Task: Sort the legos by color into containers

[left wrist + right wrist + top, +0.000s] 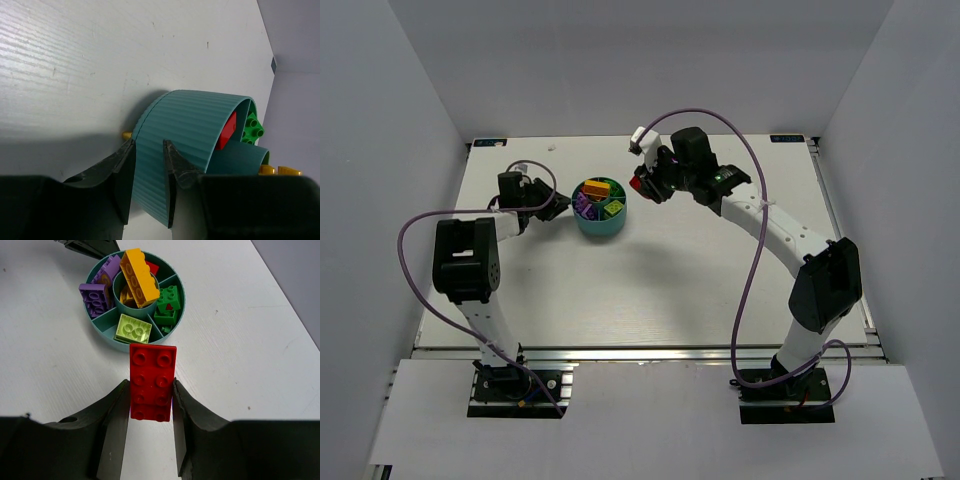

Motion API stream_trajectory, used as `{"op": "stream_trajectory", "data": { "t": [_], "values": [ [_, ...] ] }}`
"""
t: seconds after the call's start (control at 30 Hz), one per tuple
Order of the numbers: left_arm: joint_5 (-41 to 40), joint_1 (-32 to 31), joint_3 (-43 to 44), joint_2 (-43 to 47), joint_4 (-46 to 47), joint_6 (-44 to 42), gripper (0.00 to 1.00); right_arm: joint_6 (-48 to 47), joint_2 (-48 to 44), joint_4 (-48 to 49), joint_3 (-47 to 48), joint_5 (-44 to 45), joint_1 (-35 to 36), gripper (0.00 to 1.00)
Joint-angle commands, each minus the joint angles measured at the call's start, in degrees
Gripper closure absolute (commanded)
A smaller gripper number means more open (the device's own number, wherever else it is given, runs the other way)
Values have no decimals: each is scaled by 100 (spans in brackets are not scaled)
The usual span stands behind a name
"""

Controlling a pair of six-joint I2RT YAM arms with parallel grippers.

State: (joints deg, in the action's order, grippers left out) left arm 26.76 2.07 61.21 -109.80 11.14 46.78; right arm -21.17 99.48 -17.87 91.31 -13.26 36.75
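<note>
The round teal bowl (600,228) stands at the back middle of the table. In the right wrist view the bowl (111,342) holds purple bricks (97,290), a long orange-yellow brick (137,270) leaning on the central ring, dark green bricks (167,302), a lime brick (133,329) and a bit of red (152,267), each in its own compartment. My right gripper (149,385) is shut on a flat red brick (152,382), held just to the right of the bowl (642,185). My left gripper (148,145) is part open by the bowl's ribbed wall (195,120) at its left side (560,203).
A small yellow bit (126,135) peeks out by the bowl's base in the left wrist view. Purple cables loop over both arms. White walls enclose the table on three sides.
</note>
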Motion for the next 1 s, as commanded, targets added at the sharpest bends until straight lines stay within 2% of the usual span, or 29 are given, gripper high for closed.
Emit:
{"op": "stream_trajectory", "data": {
  "t": [0.0,0.37,0.43,0.7,0.83,0.97],
  "values": [
    [206,-66,-161,494,125,15,62,60,-271,214,-52,-63,-28,100],
    [206,-110,-724,1047,319,199,62,60,-289,196,-43,-151,-45,100],
    [206,-311,-882,1127,389,261,62,87,-254,161,1,-203,-37,100],
    [119,-461,-1392,1627,600,463,62,323,-61,29,361,-379,-37,100],
    [-100,-470,-1577,2004,408,437,62,543,36,-15,528,-555,33,100],
    [-724,-470,-1656,2584,-137,270,61,876,115,-41,564,-538,253,100]
  ]
}}
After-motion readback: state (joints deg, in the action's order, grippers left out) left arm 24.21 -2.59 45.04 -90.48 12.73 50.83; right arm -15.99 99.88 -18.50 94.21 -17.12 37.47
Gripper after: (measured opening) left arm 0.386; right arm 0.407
